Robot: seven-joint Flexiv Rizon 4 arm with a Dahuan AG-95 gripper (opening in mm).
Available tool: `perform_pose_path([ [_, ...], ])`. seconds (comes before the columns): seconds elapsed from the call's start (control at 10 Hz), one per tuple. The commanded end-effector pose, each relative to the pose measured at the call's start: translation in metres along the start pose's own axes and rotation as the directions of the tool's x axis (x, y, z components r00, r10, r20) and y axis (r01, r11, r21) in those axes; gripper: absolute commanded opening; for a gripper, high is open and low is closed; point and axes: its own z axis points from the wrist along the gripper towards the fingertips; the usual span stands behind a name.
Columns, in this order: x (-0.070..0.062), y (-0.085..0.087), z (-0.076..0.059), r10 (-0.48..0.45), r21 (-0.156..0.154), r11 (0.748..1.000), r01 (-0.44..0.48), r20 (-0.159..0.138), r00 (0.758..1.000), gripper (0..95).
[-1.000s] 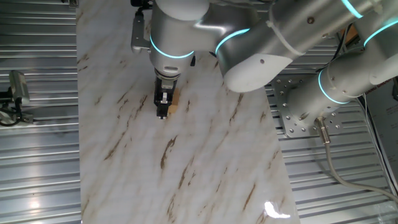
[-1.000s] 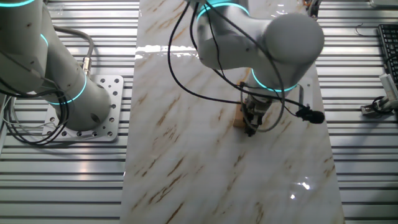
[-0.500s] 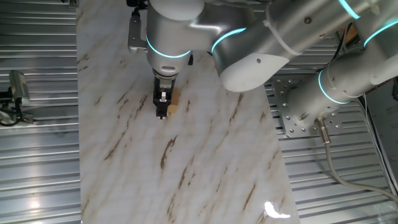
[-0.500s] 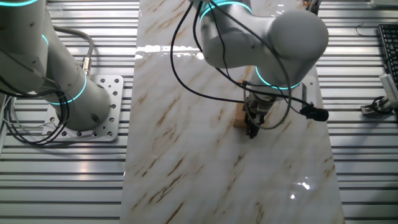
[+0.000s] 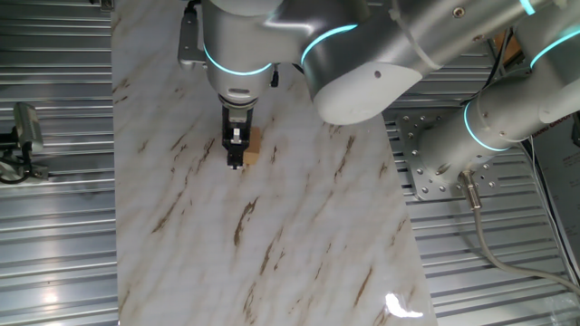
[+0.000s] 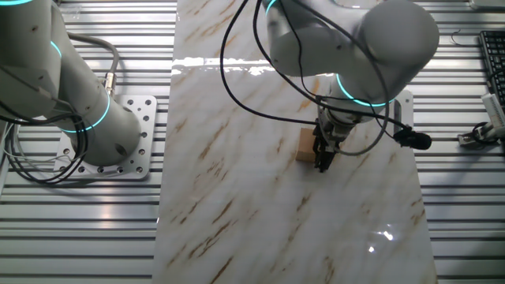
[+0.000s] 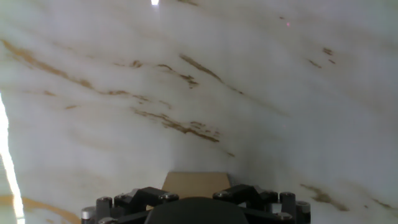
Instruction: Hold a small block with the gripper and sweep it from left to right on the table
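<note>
Block | below, between open pincers, on table | pincer grip unclear

Gripper — small block below, between fingers — on table

one fixed view looks steeply down on the marble surface from one short end; the other fixed view looks down from the opposite end on the same surface. both share the gripper. the hand view sits very near the surface, facing along the fingers.
</note>
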Motion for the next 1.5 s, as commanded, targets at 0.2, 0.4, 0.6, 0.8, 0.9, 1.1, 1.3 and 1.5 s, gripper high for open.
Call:
perform_pose_path([
  [0.2,0.002,-0.001,-0.004,-0.001,0.007,1.000,0.001,-0.001,1.000,95.0],
  [0.4,0.002,-0.001,-0.007,-0.001,0.009,1.000,0.001,-0.007,1.000,95.0],
  [0.6,0.003,-0.001,-0.010,-0.004,0.016,1.000,0.004,-0.008,1.000,95.0],
  [0.8,0.003,-0.001,-0.011,-0.010,0.021,1.000,0.010,-0.006,1.000,76.0],
  [0.9,0.003,0.000,-0.011,-0.013,0.022,1.000,0.013,-0.006,1.000,76.0],
  [1.1,0.004,0.000,-0.014,-0.021,0.029,0.999,0.021,-0.006,1.000,76.0],
  [1.3,0.004,0.000,-0.016,-0.023,0.032,0.999,0.023,-0.007,1.000,76.0],
  [1.5,0.006,0.000,-0.020,-0.026,0.033,0.999,0.026,-0.010,1.000,76.0],
])
